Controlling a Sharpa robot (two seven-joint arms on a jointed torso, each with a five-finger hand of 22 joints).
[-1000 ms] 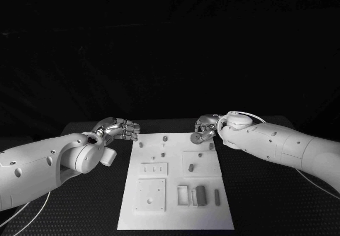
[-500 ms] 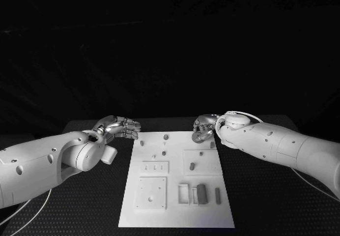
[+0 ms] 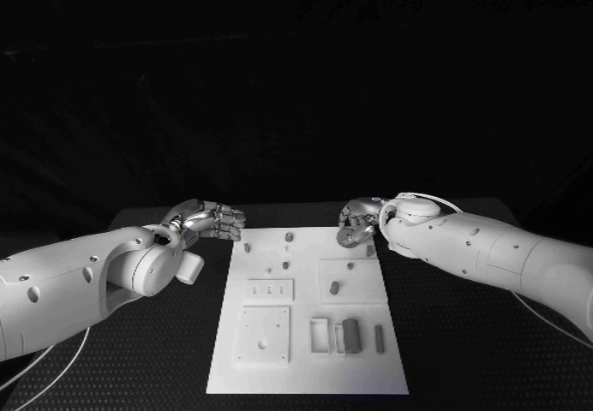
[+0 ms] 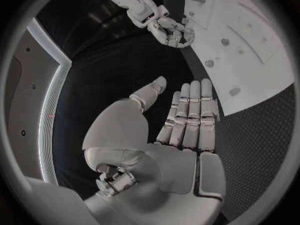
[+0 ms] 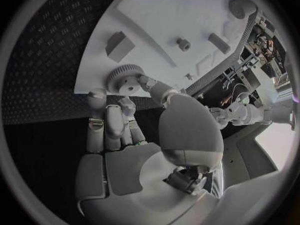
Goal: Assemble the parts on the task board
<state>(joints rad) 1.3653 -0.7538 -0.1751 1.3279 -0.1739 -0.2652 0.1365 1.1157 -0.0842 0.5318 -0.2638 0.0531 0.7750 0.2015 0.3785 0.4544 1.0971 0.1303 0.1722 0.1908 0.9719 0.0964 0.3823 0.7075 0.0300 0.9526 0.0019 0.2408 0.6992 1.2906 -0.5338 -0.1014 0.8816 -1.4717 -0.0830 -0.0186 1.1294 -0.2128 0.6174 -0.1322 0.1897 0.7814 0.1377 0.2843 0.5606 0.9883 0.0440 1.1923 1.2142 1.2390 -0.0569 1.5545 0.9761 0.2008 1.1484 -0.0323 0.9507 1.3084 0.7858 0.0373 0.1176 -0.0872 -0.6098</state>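
Note:
The white task board (image 3: pixel 309 360) lies in the middle of the black table. My right hand (image 3: pixel 361 223) hovers at the board's far right corner and pinches a round toothed gear (image 5: pixel 124 79) between thumb and fingers; the gear (image 3: pixel 350 240) hangs just over the board's far edge (image 5: pixel 94 82). My left hand (image 3: pixel 210 221) is off the board's far left corner, fingers side by side and thumb apart (image 4: pixel 184 120), with nothing in it. The right hand (image 4: pixel 169 29) and the board (image 4: pixel 250 45) also show in the left wrist view.
Small pegs (image 3: pixel 290 237) stand along the board's far half. Nearer me are two raised square plates (image 3: pixel 263 336), a dark block (image 3: pixel 351 336) in a slot and a thin bar (image 3: pixel 378 341). A block (image 5: pixel 119 45) and a short peg (image 5: pixel 182 43) sit near the gear.

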